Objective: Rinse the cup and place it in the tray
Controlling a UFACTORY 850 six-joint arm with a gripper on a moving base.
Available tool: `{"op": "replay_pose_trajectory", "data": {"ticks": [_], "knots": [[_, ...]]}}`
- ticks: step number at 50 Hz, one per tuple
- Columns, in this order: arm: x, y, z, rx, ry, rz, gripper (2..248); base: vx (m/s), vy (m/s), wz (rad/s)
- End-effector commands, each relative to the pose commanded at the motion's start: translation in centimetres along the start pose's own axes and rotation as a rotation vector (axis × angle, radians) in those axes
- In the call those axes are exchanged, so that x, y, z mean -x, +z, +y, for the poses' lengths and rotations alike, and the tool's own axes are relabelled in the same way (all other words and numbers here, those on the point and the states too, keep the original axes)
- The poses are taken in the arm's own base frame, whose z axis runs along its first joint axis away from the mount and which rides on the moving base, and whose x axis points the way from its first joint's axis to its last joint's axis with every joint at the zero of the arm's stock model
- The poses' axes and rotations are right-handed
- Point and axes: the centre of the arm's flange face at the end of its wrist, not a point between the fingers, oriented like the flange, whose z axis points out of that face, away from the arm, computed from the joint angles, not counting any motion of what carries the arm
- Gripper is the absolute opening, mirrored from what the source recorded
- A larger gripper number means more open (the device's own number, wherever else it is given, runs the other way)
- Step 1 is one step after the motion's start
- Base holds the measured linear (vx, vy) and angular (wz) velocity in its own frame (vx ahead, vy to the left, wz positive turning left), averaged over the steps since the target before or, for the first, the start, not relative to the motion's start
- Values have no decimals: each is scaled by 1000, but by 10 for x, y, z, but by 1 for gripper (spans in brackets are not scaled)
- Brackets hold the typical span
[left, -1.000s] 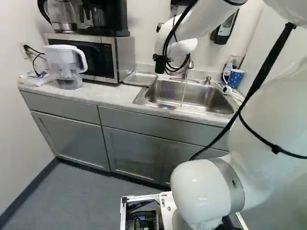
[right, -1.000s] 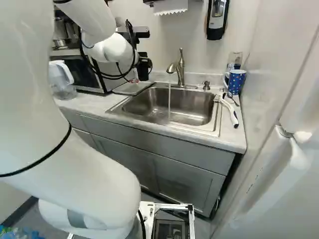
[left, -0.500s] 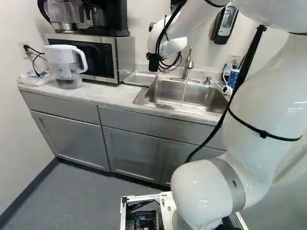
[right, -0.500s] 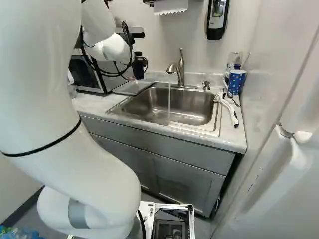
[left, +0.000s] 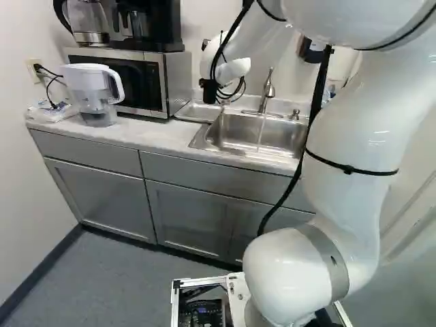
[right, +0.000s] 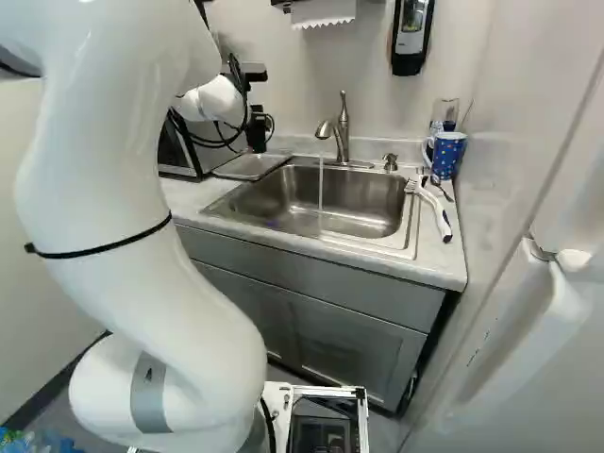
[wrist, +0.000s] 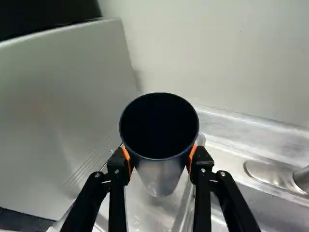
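- Both base views are bright, with mostly soft, even light.
- Small white highlights sit on the arm (left: pixel 344 170), suggesting light from above.
- The steel sink (right: pixel 316 203) has glints and darker patches.
- Shade gathers under the cabinets (left: pixel 102 197).
- In the wrist view, the wall (wrist: pixel 227 53) is pale, while the inside of the cup (wrist: pixel 159 125) is nearly black.

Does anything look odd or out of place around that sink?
One thing: the tap is running into the sink with no cup under the stream; the dark cup is off in the pincer. Nothing looks broken or tipped over.
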Motion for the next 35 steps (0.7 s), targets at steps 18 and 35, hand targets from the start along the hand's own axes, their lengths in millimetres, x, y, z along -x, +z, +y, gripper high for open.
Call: {"op": "replay_pose_trajectory", "data": {"ticks": [18,35], "knots": [[15,11,1,0,0,-5,124,0,0,0],[27,21,2,5,18,14,124,0,0,0]]}}
